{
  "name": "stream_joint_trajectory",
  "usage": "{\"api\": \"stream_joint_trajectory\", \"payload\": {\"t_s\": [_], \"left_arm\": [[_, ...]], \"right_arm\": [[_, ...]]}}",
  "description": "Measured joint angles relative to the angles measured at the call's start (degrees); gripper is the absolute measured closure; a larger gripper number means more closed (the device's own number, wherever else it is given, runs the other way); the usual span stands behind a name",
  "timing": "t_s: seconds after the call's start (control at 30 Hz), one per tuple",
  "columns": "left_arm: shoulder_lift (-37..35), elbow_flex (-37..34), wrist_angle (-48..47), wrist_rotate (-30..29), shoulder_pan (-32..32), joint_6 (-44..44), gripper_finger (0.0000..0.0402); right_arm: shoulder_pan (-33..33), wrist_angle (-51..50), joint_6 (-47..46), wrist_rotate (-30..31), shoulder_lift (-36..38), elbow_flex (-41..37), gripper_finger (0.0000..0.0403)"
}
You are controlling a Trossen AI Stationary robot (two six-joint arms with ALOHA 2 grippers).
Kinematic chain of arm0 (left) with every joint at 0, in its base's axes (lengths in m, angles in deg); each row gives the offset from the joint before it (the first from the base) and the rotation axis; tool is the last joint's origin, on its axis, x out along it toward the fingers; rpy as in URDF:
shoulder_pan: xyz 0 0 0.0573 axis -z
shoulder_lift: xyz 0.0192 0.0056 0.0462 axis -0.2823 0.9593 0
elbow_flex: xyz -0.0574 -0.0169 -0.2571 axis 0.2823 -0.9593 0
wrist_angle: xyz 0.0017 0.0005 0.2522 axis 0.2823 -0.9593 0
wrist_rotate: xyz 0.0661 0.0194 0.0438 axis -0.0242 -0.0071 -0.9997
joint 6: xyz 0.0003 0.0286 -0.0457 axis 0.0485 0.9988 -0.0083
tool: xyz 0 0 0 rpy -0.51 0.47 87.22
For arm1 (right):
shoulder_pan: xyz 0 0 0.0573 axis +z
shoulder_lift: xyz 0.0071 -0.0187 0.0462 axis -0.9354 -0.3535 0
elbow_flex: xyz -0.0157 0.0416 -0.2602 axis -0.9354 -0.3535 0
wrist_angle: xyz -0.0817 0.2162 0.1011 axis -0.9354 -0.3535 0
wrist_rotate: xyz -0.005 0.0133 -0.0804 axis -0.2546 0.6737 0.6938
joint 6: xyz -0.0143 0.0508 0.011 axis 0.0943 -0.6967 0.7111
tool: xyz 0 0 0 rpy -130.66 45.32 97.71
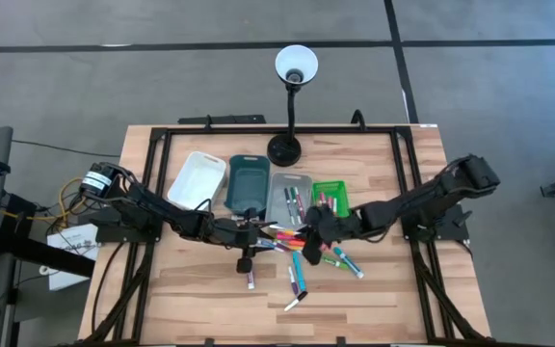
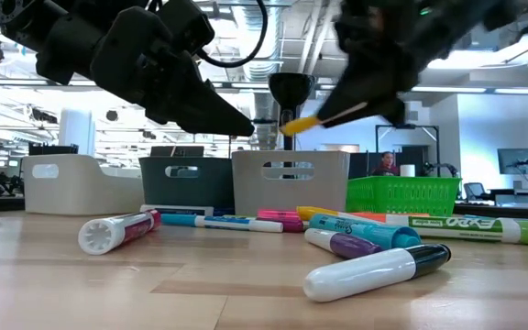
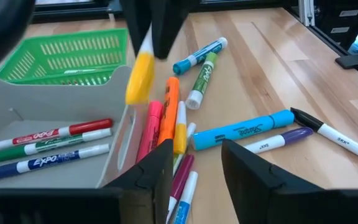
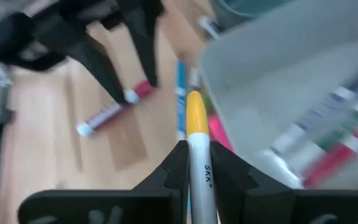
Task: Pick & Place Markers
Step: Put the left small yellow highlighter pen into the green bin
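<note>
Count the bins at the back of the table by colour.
white bin: 1
teal bin: 1
grey bin: 1
green bin: 1
Total: 4

"expo" on tray markers (image 3: 45, 149), "skk" on yellow-capped marker (image 4: 199, 155)
</note>
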State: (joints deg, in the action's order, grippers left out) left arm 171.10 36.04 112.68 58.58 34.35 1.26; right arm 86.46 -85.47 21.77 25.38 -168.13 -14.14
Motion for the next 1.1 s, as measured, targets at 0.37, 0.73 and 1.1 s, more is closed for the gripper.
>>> {"api": "stream_joint_trajectory", "payload": {"t_s": [0.37,0.73,1.1], "left_arm": [[0.0,0.0,0.06,0.68,-0.02,-1.82,0.0272],[0.0,0.0,0.62,0.72,-0.04,-3.78,0.0284],[0.0,-0.02,0.62,0.72,-0.04,-3.77,0.0285]], "right_arm": [[6.11,-32.83,-27.93,30.12,7.09,0.0,0.0359],[-0.66,-35.36,-32.39,21.24,-2.38,-0.04,0.0353],[-4.91,-34.89,-27.71,14.08,-6.31,-0.04,0.0343]]}}
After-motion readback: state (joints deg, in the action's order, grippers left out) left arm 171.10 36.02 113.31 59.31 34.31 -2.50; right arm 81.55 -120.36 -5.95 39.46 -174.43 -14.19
